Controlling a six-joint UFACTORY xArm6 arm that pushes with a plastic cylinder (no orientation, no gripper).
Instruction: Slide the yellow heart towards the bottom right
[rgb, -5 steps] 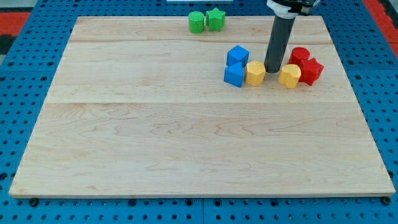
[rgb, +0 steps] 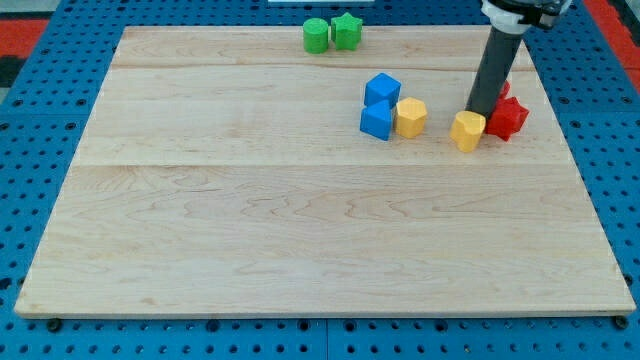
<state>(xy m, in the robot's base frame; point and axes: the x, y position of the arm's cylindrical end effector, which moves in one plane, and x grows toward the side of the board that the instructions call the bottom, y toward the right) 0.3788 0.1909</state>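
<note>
Two yellow blocks lie at the upper right of the wooden board (rgb: 300, 220). The right one (rgb: 467, 130) looks like the yellow heart; the left one (rgb: 410, 117) looks six-sided. My tip (rgb: 477, 113) stands at the heart's upper edge, touching or nearly touching it, on the side towards the view's top. The dark rod rises from there to the view's top right. A red star-like block (rgb: 508, 117) sits against the heart's right side. A second red block (rgb: 504, 91) is mostly hidden behind the rod.
Two blue blocks (rgb: 382, 89) (rgb: 377, 121) sit stacked in depth just left of the left yellow block. A green round block (rgb: 316, 35) and a green star-like block (rgb: 346, 30) lie at the board's top edge. A blue pegboard (rgb: 30, 150) surrounds the board.
My tip has moved right, from the gap between the two yellow blocks to the heart's upper edge. The heart has shifted slightly down, and the red blocks slightly right.
</note>
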